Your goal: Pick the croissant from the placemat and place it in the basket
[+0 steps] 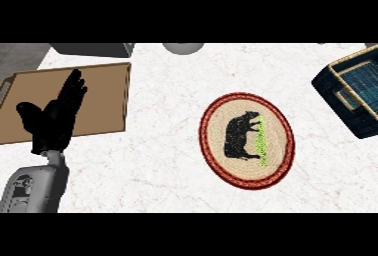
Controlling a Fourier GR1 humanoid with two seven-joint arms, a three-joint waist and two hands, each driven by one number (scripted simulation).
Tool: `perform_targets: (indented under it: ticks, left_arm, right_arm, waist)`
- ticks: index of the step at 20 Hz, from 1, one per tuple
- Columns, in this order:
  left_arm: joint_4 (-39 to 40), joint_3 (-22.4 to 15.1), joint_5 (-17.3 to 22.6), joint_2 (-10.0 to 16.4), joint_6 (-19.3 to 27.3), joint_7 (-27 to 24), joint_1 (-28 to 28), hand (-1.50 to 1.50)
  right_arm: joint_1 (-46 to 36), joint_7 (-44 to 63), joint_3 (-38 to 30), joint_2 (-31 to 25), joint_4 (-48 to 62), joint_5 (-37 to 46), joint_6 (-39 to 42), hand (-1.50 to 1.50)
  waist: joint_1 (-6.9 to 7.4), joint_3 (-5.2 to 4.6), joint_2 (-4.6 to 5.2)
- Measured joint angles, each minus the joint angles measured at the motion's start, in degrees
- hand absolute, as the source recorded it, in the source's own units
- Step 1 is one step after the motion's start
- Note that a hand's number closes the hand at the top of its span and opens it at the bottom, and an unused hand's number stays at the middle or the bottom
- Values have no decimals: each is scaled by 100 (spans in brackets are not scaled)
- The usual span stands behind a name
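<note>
I log the oval woven placemat (221, 125), red-rimmed with a black animal print. Black left hand (53, 117) well left of it, fingers straight, over a flat brown tray (103, 100). Dark blue woven basket (328, 90) well right. Croissant: I cannot locate it.

You are getting a broad lane of bare surface (162, 165) between the brown tray (103, 95) at the left and the oval placemat (244, 107) in the middle. The left robot hand (55, 117) is resting open over the tray, blocking that side. More bare surface is running from the placemat to the dark basket (336, 105) at the right, whose raised wall is standing in the way
</note>
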Motion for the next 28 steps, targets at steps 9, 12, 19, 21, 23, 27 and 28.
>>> perform_targets:
  ticks: [9,12,19,21,23,27,28]
  left_arm:
    - [94,-24,-36,-17,2,-58,-61,0]
    - [99,-23,-2,-26,-30,-57,-50,0]
    - [57,-28,-17,-41,-5,-59,-44,0]
    - [63,-33,-18,-54,-4,-74,-19,0]
    - [11,-58,-6,-85,-16,-91,52,0]
    - [-17,-29,-8,-27,-25,-27,-5,0]
    - [-62,-58,-20,-53,-13,-8,24,0]
  right_arm:
    - [-129,237,-22,-70,348,1,960,150]
    - [-88,193,-68,-113,387,-52,1211,150]
    - [191,130,-126,-132,299,-121,1149,150]
    - [197,104,-118,-183,282,-114,1220,150]
    - [294,66,-111,-224,285,-106,1216,150]
    - [375,143,-44,-199,289,-37,1273,150]
    - [425,127,-46,-227,296,-39,1270,150]
  waist:
    - [8,4,8]
    - [24,8,20]
    - [37,13,29]
    - [37,14,27]
    - [44,14,26]
    - [42,14,26]
    - [48,15,27]
